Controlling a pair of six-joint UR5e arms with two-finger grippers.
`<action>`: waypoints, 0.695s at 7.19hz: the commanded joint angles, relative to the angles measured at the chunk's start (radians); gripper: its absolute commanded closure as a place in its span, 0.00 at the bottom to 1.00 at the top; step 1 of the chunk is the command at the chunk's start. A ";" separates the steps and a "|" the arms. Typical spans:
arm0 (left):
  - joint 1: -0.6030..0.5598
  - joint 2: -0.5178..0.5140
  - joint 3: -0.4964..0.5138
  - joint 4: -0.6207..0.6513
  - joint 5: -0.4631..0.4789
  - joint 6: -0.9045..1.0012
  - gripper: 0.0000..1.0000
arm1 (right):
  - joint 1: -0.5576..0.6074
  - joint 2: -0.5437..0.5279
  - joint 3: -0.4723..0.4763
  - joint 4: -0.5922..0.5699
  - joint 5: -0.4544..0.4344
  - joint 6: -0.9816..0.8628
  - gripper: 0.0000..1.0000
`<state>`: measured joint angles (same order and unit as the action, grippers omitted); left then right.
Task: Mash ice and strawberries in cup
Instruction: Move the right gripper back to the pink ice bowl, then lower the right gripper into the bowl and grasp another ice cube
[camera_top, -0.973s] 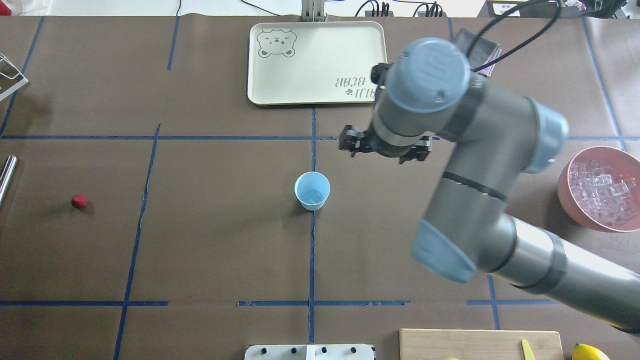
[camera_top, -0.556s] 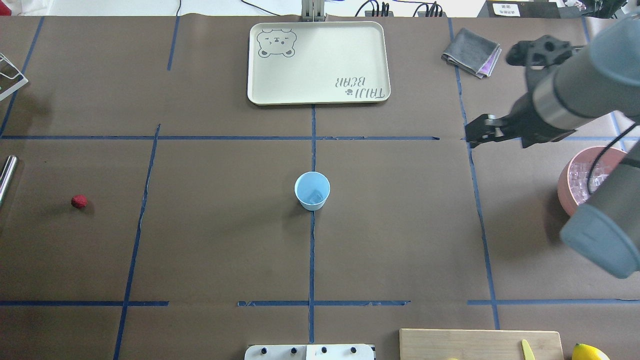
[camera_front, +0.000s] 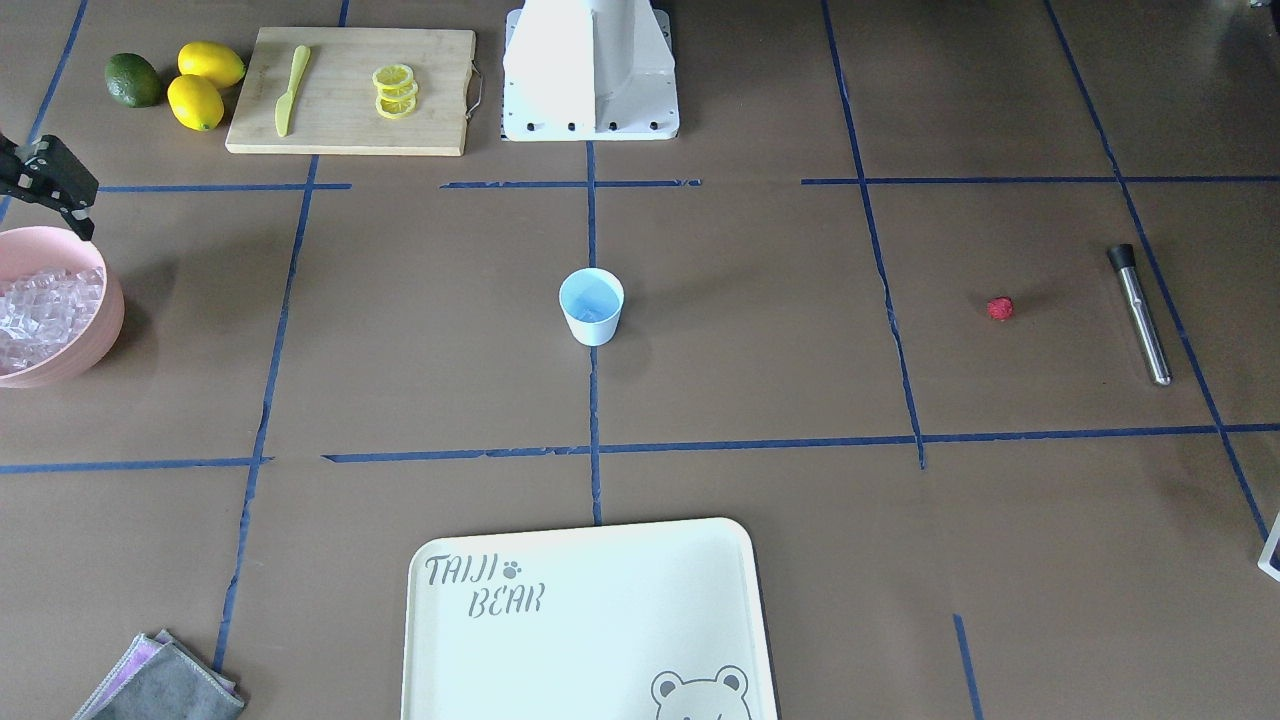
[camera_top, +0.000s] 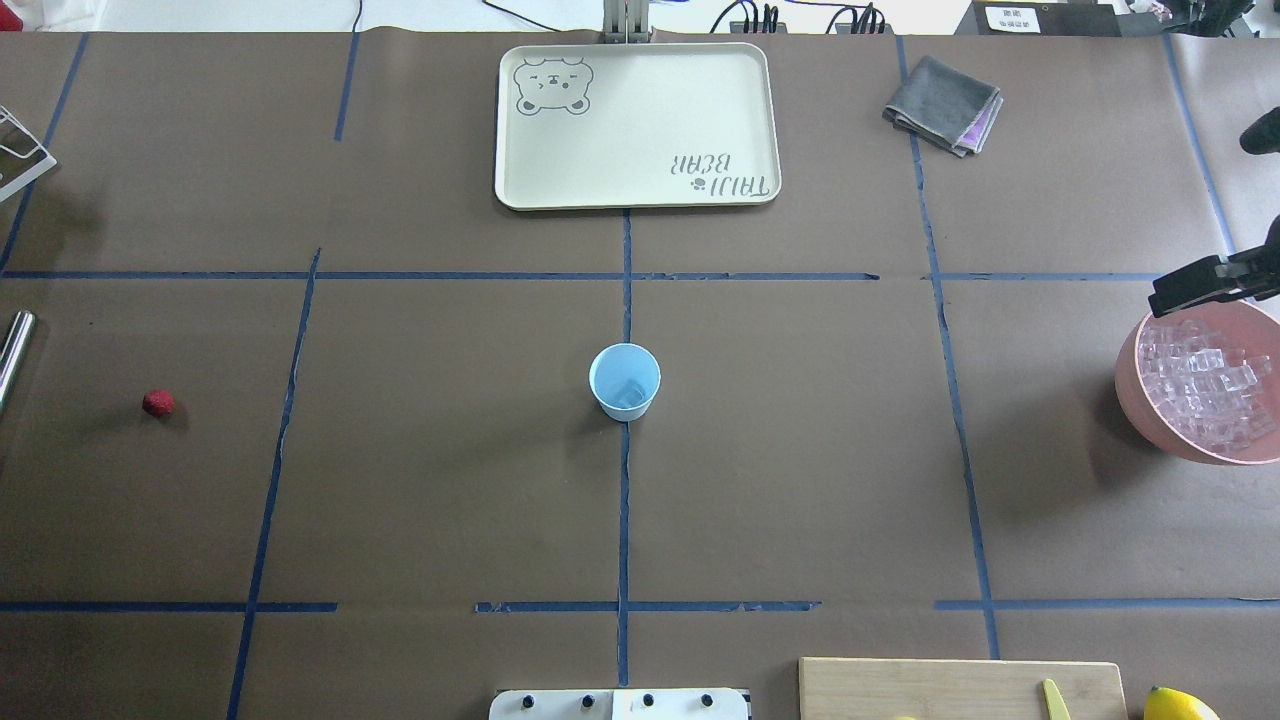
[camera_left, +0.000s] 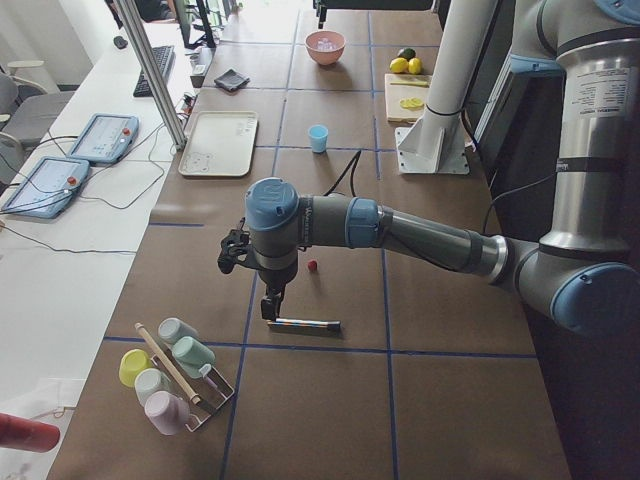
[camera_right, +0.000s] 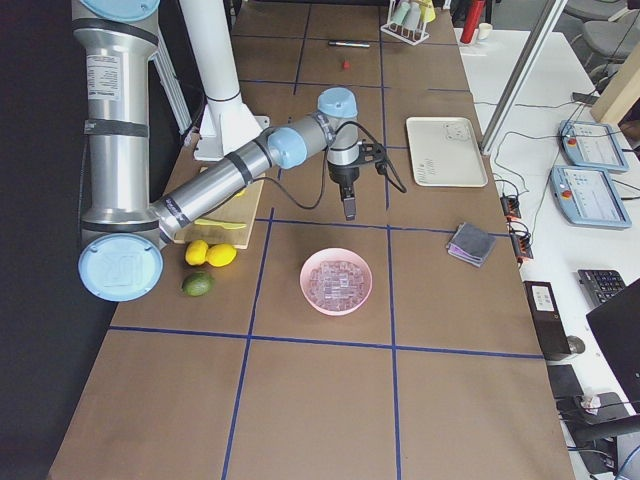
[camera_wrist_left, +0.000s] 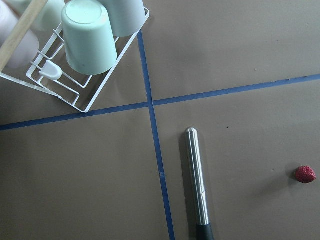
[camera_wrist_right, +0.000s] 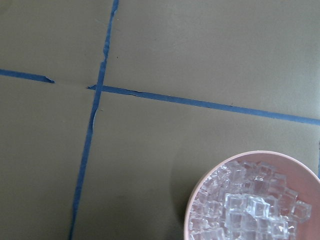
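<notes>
The light-blue cup (camera_top: 624, 380) stands upright at the table's centre with one ice cube in it; it also shows in the front view (camera_front: 591, 306). More ice (camera_top: 1203, 383) fills the pink bowl (camera_top: 1135, 385) at the right edge. The red strawberry (camera_top: 158, 402) lies alone far left, apart from the steel muddler (camera_wrist_left: 196, 175). My right gripper (camera_top: 1200, 285) hovers over the bowl's far rim, open and empty. My left gripper (camera_left: 268, 306) hangs just above one end of the muddler (camera_left: 303, 324); I cannot tell whether it is open.
A cream tray (camera_top: 636, 125) and a folded grey cloth (camera_top: 942, 105) lie at the far side. A cutting board (camera_front: 350, 90) with lemon slices, a knife, lemons and a lime sits near the robot base. A wire rack of cups (camera_wrist_left: 75, 45) stands beyond the muddler.
My right arm has swung away from beside the cup to the right, and its gripper is now over the ice bowl's rim. Cup and strawberry have not moved.
</notes>
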<state>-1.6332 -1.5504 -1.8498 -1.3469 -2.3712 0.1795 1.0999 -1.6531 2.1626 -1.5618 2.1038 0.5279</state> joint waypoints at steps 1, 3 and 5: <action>0.001 0.006 0.000 0.000 0.001 0.000 0.00 | 0.031 -0.089 -0.119 0.202 0.048 -0.031 0.01; 0.000 0.006 0.000 0.000 0.001 0.000 0.00 | 0.028 -0.086 -0.197 0.207 0.048 -0.039 0.04; 0.001 0.006 0.000 0.000 0.001 0.000 0.00 | 0.028 -0.088 -0.248 0.206 0.048 -0.103 0.16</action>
<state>-1.6326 -1.5448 -1.8500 -1.3468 -2.3701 0.1795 1.1275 -1.7402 1.9470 -1.3564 2.1504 0.4560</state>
